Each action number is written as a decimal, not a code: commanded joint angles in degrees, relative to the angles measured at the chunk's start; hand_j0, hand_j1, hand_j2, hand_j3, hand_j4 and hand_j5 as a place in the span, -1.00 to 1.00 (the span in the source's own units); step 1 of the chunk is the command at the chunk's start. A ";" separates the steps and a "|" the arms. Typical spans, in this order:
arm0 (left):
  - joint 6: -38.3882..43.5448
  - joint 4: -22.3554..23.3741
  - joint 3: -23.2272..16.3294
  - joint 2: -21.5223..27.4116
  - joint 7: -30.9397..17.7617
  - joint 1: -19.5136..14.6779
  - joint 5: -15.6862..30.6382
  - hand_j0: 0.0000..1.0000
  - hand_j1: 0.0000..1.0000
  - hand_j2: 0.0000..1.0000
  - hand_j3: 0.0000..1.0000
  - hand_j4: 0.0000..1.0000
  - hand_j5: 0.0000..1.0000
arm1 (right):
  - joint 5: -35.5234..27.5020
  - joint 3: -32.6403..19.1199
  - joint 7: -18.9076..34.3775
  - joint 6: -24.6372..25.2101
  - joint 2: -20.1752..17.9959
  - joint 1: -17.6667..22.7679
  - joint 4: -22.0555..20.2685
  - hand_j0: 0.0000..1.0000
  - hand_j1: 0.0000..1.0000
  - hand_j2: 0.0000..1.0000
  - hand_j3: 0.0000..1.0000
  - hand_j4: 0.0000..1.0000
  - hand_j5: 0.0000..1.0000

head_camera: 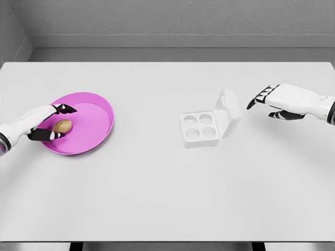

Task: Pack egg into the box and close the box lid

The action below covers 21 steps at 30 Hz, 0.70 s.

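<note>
Left robot hand [44, 123] around egg [62, 126]

Both forearms cut by edges.

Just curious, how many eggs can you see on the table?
1. A brown egg lies on the pink plate, at the left hand. The box holds none.
</note>
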 commanded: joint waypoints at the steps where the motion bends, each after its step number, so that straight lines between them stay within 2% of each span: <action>1: 0.03 0.06 0.71 -1.40 0.02 0.00 -1.41 0.53 0.53 0.53 0.53 0.53 0.53 | -0.34 -0.05 -0.02 0.11 -0.07 0.00 0.03 0.41 0.41 0.41 0.41 0.41 0.41; 3: 0.03 -0.03 1.15 -2.63 -0.07 0.00 -3.79 0.53 0.53 0.53 0.53 0.53 0.53 | -0.34 -0.05 -0.02 0.11 -0.07 -0.09 0.03 0.41 0.41 0.41 0.41 0.41 0.41; 21: 0.03 -0.56 2.64 -2.81 0.02 1.76 -3.97 0.46 0.46 0.46 0.46 0.46 0.46 | -0.42 -0.05 -0.02 0.11 -0.16 -0.09 -0.23 0.41 0.41 0.41 0.41 0.41 0.41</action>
